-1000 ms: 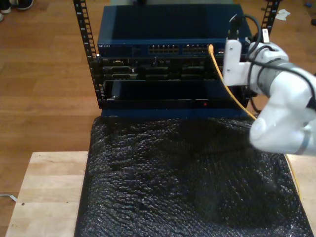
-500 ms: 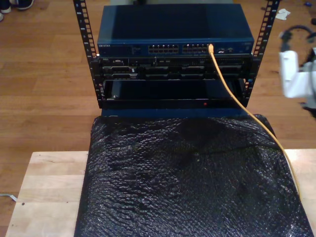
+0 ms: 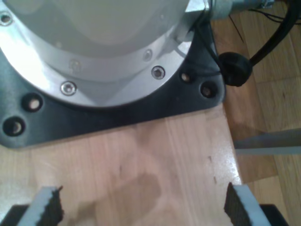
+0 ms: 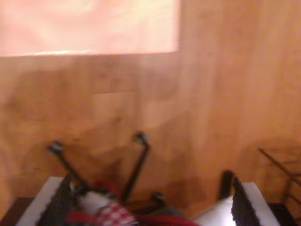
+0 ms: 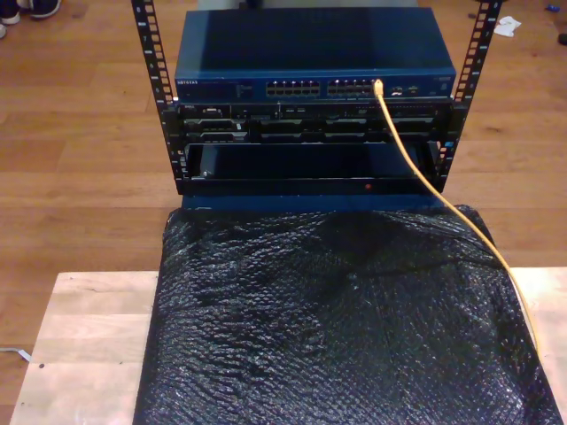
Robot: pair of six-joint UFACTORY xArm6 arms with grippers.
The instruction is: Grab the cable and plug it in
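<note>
Yellow cable point(image 5: 416, 173) runs from switch point(image 5: 310, 62) port at far side, over black mat point(image 5: 337, 319) on bench point(image 5: 80, 336), toward exterior view's right. Likely seated. Thin, limp, light; grip near plug. My first pincer point(image 3: 141, 207), second pincer point(image 4: 150, 207): spread apart, empty.

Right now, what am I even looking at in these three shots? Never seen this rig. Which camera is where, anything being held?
It is a two-arm robot rig with three cameras. The exterior view looks down on a wooden table covered by a black bubble-wrap sheet, with a blue network switch in a rack beyond it. A yellow cable runs from a port on the switch, across the sheet, off toward the exterior view's right.

The other two pictures come from cameras on the grippers. My first gripper is open above bare wood, beside a round metal arm base. My second gripper is open over wooden floor; that picture is blurred. Neither holds anything.
</note>
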